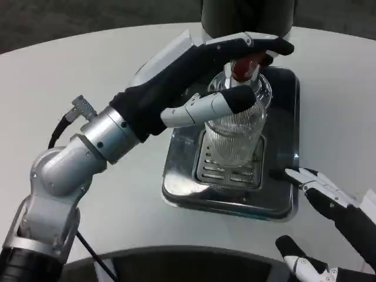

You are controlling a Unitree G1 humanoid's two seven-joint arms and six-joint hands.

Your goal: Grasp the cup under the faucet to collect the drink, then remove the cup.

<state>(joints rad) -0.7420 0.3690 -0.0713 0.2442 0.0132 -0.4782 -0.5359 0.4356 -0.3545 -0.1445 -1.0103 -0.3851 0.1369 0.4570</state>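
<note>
A clear ribbed cup stands upright on the slotted grate of a metal drip tray, right under the red faucet lever. My left hand reaches in from the left. Its fingers stretch over the top of the lever and its thumb lies across the cup's upper front; it grips nothing. My right hand hovers at the lower right, beside the tray's front right corner, fingers spread and empty. The cup's rim is partly hidden behind the thumb.
The dark dispenser body rises behind the tray at the top edge. The round white table spreads to the left and right. A black cable hangs by my left forearm.
</note>
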